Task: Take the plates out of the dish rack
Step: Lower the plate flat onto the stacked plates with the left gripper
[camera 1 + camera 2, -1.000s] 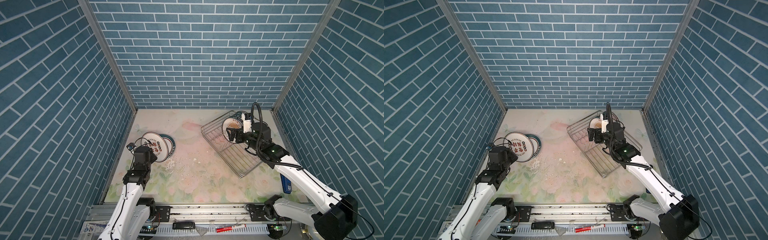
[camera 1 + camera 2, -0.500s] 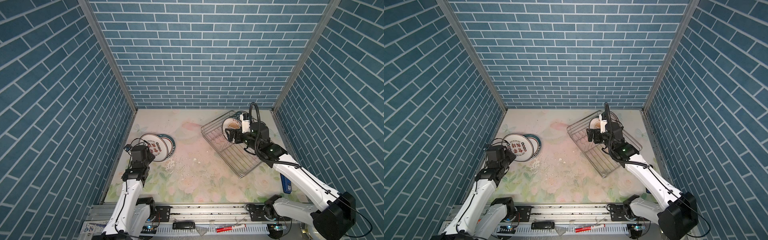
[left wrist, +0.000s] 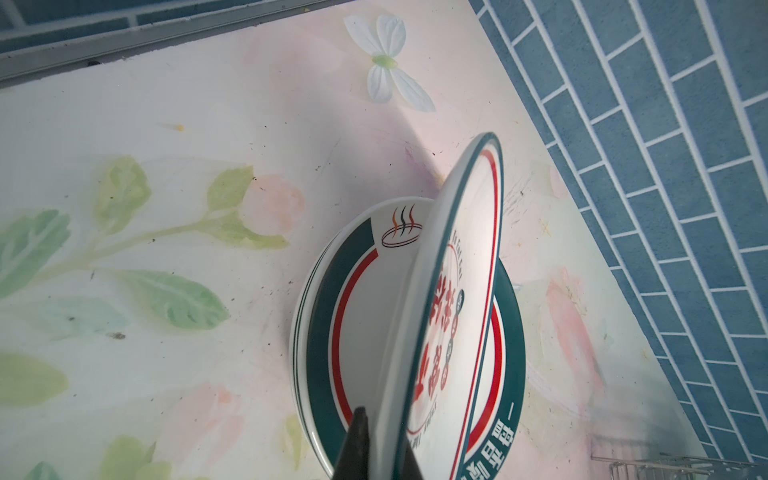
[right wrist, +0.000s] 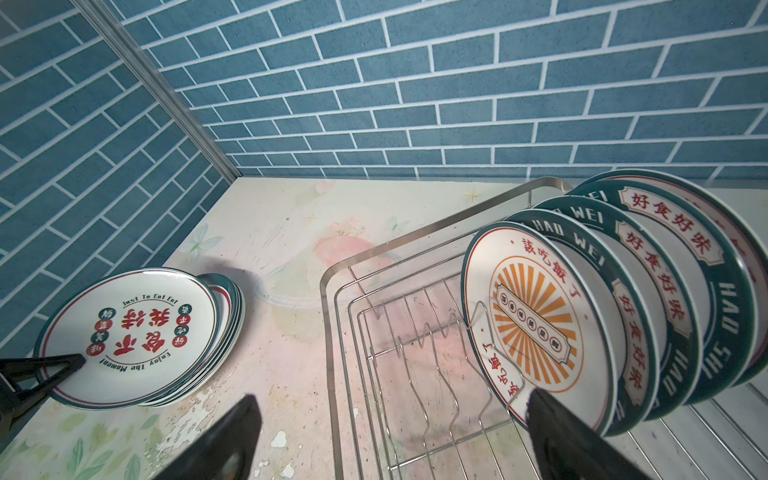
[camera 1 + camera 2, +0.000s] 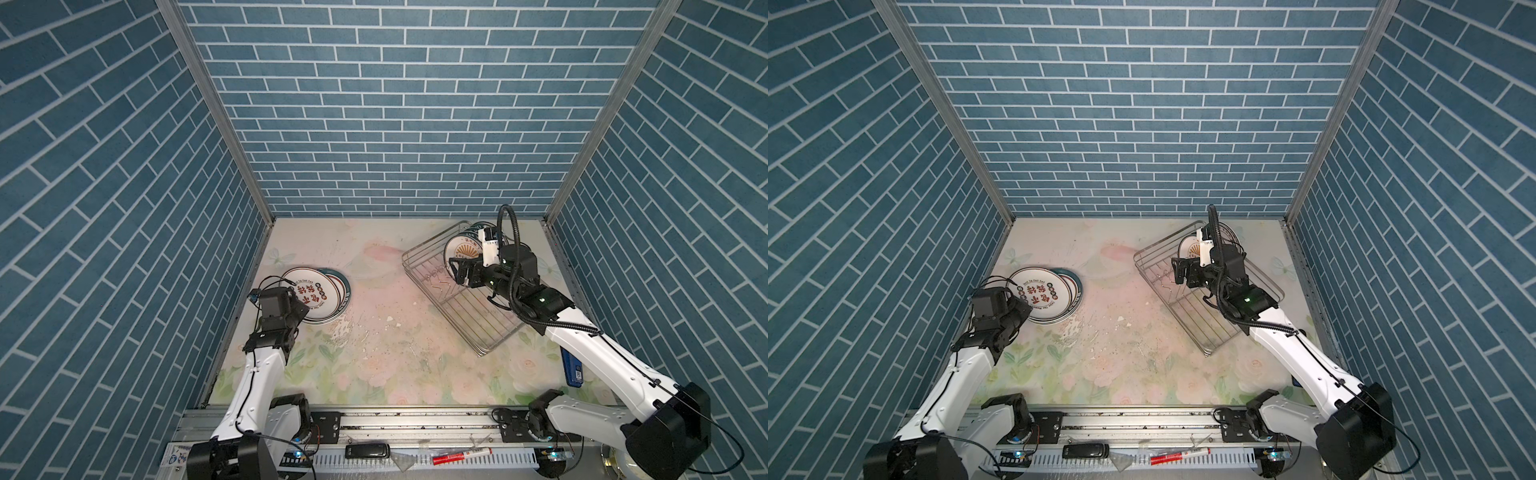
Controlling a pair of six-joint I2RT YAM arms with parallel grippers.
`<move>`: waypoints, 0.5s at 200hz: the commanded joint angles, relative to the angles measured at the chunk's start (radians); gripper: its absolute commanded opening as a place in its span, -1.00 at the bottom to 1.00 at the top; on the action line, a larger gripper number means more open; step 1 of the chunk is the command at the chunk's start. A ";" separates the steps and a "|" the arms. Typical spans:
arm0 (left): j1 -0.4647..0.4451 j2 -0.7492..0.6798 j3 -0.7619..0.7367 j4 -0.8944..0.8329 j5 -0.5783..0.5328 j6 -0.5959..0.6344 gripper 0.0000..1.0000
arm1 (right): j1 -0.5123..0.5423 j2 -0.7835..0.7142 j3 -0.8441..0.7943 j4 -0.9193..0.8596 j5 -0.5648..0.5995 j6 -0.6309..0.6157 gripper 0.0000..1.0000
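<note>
Left fingers (image 3: 358,446) shifted left, pinching red-character plate (image 3: 457,270) over stack (image 3: 361,324); right fingers (image 4: 561,436) wide by sunburst plate (image 4: 536,320).

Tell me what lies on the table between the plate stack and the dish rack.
Nothing but bare floral tabletop with white flecks, seen in both top views, separates the plate stack from the dish rack.

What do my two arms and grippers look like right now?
The left arm and right arm have white links, black joints and bases. The left gripper and right gripper are black with tapered fingers. A ribbed black hose loops over the right wrist.
</note>
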 commanded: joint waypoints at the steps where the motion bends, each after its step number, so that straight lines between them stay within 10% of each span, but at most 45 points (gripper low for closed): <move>1: 0.016 0.026 -0.016 0.003 0.035 -0.004 -0.98 | 0.004 0.010 -0.024 0.021 -0.016 -0.038 0.99; 100: 0.036 0.105 -0.024 0.036 0.071 -0.013 -0.79 | 0.004 0.020 -0.021 0.018 -0.025 -0.038 0.98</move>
